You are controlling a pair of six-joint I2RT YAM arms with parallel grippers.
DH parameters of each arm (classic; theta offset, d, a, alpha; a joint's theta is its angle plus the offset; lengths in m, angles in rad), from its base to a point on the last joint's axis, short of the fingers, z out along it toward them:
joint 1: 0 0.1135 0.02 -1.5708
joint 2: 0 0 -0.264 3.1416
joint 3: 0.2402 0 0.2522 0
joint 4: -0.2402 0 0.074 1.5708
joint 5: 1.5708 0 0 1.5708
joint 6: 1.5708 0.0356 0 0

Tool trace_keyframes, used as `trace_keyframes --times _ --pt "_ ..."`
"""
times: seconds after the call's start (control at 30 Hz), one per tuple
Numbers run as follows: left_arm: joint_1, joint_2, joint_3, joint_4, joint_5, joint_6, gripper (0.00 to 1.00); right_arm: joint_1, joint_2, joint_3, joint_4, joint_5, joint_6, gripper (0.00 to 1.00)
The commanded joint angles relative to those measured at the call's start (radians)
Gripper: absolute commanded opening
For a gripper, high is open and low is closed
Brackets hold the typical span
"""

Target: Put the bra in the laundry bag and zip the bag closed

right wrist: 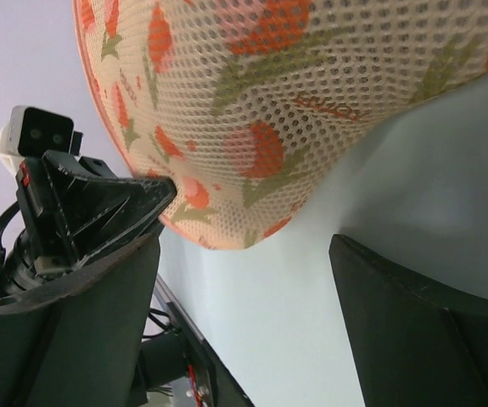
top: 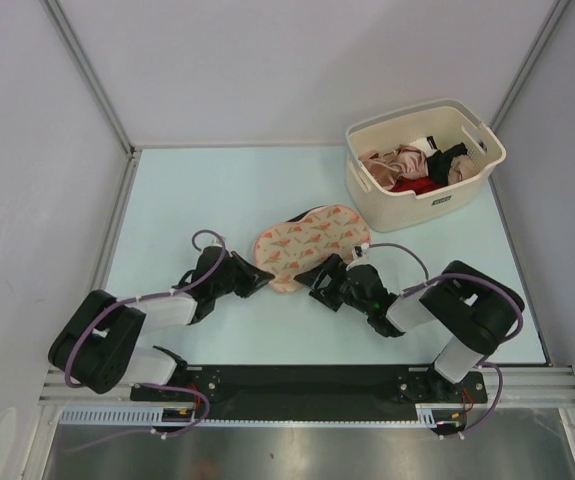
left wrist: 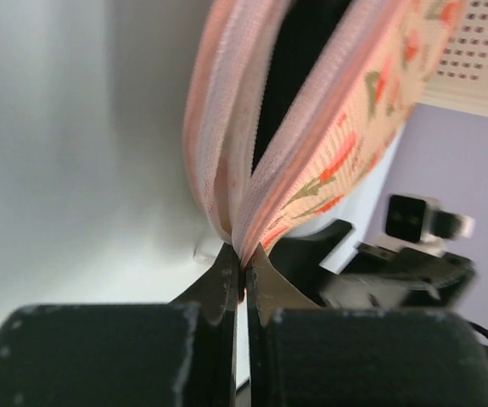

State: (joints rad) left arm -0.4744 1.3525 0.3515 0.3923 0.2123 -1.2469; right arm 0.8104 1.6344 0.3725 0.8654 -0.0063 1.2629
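Observation:
The laundry bag (top: pixel 307 245), peach mesh with red and green print, lies mid-table. My left gripper (top: pixel 264 278) is shut on its near-left end; in the left wrist view the fingertips (left wrist: pixel 244 259) pinch the pale pink zip edges where the bag's (left wrist: pixel 345 153) two halves meet. The halves gape above the pinch. The bra shows only as black fabric (left wrist: pixel 299 76) in that gap. My right gripper (top: pixel 319 275) stands open at the bag's near right side. In its wrist view the bag's (right wrist: pixel 311 102) rounded end hangs between the wide-apart fingers (right wrist: pixel 245 246), touching neither.
A cream plastic basket (top: pixel 422 205) with handles stands at the back right, holding pink, beige, red and black garments (top: pixel 417 165). Grey walls close the table on three sides. The two arms' wrists lie close together beside the bag.

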Motion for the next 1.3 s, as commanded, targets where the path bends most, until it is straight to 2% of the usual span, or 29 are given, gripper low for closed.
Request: trace_keyframes --times 0.0,0.2,0.3,0.33,0.4,0.53,0.6,0.63,0.73,0.77,0.87,0.97,1.07,1.27 --pt "0.010 -0.079 -0.005 0.079 0.065 -0.077 0.00 0.012 0.082 -0.001 0.164 0.057 0.039 0.86" --pt "0.011 -0.095 0.001 0.078 0.084 -0.089 0.00 0.009 0.177 0.000 0.331 0.094 0.023 0.83" --pt "0.013 -0.069 -0.012 0.101 0.098 -0.086 0.00 -0.014 0.202 0.009 0.406 0.072 0.010 0.73" --pt "0.016 -0.063 -0.017 0.108 0.102 -0.080 0.00 -0.019 0.203 0.014 0.411 0.065 0.010 0.60" --pt "0.023 -0.052 -0.014 0.086 0.098 -0.040 0.03 -0.027 0.190 0.026 0.393 0.045 0.013 0.51" --pt "0.028 -0.088 0.012 -0.015 0.027 0.085 0.19 -0.022 0.148 0.042 0.302 0.045 0.021 0.43" --pt "0.023 -0.119 0.029 -0.116 -0.022 0.182 0.36 -0.031 0.140 0.049 0.265 0.040 0.029 0.30" --pt "0.020 -0.165 0.027 -0.162 -0.065 0.207 0.46 -0.033 0.136 0.060 0.253 0.028 0.035 0.28" --pt "-0.027 -0.275 0.021 -0.260 -0.164 0.296 0.57 -0.040 0.127 0.081 0.221 0.017 0.078 0.17" --pt "-0.053 -0.305 0.020 -0.280 -0.262 0.335 0.58 -0.039 0.121 0.089 0.178 0.017 0.085 0.16" --pt "-0.215 -0.384 -0.002 -0.294 -0.396 0.389 0.51 -0.036 0.084 0.123 0.060 -0.011 0.142 0.16" --pt "-0.329 -0.397 -0.013 -0.273 -0.483 0.441 0.46 -0.037 0.058 0.147 -0.025 -0.024 0.199 0.15" --pt "-0.403 -0.334 0.010 -0.247 -0.533 0.504 0.44 -0.037 0.038 0.166 -0.097 -0.034 0.253 0.15" --pt "-0.447 -0.184 0.101 -0.238 -0.643 0.598 0.48 -0.037 0.024 0.184 -0.137 -0.050 0.316 0.15"
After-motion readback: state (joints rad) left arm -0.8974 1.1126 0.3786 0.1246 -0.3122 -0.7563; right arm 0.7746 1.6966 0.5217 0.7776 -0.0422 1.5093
